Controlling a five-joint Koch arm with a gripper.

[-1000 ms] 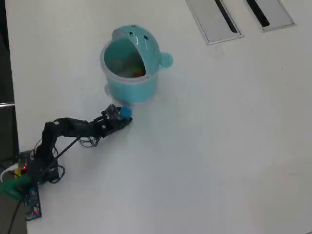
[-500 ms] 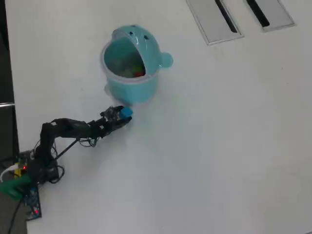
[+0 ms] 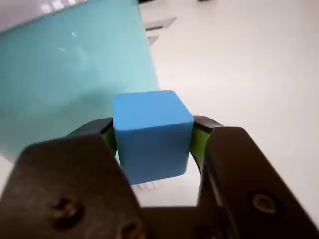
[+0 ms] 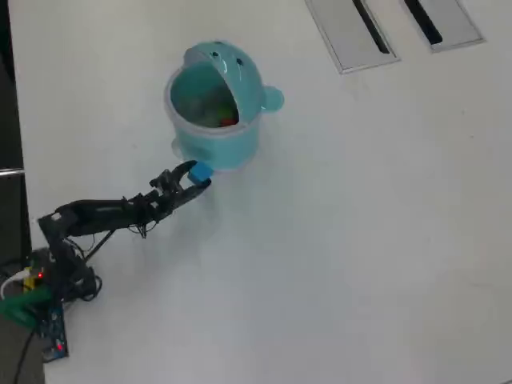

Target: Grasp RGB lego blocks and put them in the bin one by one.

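On my wrist feed the pincer [image 3: 152, 149] is clamped on the blue block [image 3: 151, 134], one dark jaw pressed against each side of the cube, with green pads showing just inside the jaws. The cube sits square between them, its top face clear. Right behind it the teal wall of the bin [image 3: 70, 84] fills the upper left of that view, very near the block.

From the overhead view I see the arm [image 4: 104, 214] stretched out low from its base near the tabletop's lower left corner, reaching up and to the right. The pincer [image 4: 194, 174] with the blue block [image 4: 200, 170] is just beside the bin's lower wall, at the foot of the tub; I cannot tell whether block and wall touch. The bin [image 4: 240, 76] stands upright in the upper left part of the tabletop [image 4: 360, 240], hood toward the top edge, knob pointing right. Inside it I can make out a bit of red [image 4: 228, 122] and something yellow-green [image 4: 210, 118], too blurred to describe further. Two grey slotted panels [image 4: 352, 32] lie along the tabletop's top edge, well apart from the bin.
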